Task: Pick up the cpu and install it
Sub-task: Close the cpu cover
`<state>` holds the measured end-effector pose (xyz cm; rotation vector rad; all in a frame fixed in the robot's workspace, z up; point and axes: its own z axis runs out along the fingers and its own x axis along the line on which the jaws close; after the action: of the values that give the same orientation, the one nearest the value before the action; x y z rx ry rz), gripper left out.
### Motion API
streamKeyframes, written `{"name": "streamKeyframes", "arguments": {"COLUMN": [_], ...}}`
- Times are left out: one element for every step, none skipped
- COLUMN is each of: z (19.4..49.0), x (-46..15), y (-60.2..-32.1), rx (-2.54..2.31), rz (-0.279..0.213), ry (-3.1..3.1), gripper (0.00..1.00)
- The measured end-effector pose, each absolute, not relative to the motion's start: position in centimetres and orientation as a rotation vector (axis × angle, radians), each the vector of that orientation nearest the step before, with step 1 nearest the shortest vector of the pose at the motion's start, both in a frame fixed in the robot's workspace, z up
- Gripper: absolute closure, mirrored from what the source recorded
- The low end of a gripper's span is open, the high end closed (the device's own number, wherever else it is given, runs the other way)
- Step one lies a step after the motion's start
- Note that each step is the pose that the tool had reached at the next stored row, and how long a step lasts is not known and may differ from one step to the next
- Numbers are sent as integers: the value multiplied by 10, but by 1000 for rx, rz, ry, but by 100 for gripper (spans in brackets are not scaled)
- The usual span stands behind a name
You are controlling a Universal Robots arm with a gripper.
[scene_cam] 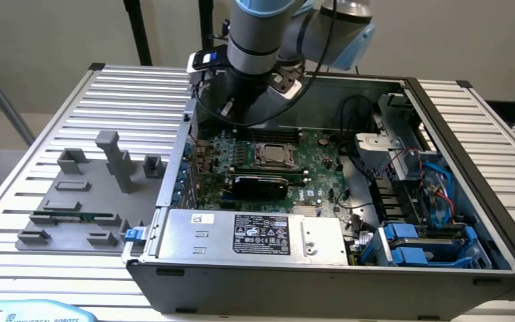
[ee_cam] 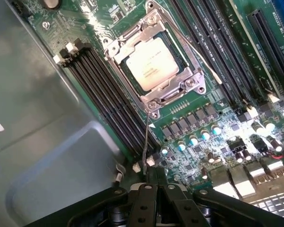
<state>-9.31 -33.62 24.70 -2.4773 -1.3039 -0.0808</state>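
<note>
Inside the open computer case (scene_cam: 329, 285), the cpu (ee_cam: 151, 64) is seen lying flat in the socket of the green motherboard (ee_cam: 217, 101), its four edges closely bordered by the metal socket frame (ee_cam: 114, 47). The gripper (ee_cam: 151, 178) is held above the board, just off one corner of the frame and apart from the cpu, its fingers pressed together with nothing between them. Memory slots (ee_cam: 109, 99) are set between the socket and the grey case wall (ee_cam: 38, 118), which stands close beside the gripper.

cpu (ee_cam: 151, 64) in socket (ee_cam: 116, 47) on board (ee_cam: 194, 101)
</note>
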Motion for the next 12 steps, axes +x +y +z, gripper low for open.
{"name": "streamKeyframes", "arguments": {"z": [247,247,247,247,247,246,246,246,246,246,245,245], "x": [-91,-88,-85,-82,-79,-75,-71,-67,-63,-58,-54,-49], "y": [-337,-337,-337,-338,-338,-338,-339,-339,-340,-340,-341,-341], "rx": [-2476,-2474,-2472,-2470,-2469,-2467,-2466,-2465,-2463,-2462,-2461,-2461], "rz": [-82,-84,-85,-86,-88,-89,-90,-91,-92,-93,-93,-94], "ry": [-1303,-1302,-1301,-1301,-1300,-1299,-1298,-1298,-1297,-1297,-1297,-1296], "gripper": [89,89,89,89,89,89,89,89,89,89,89,89]}}
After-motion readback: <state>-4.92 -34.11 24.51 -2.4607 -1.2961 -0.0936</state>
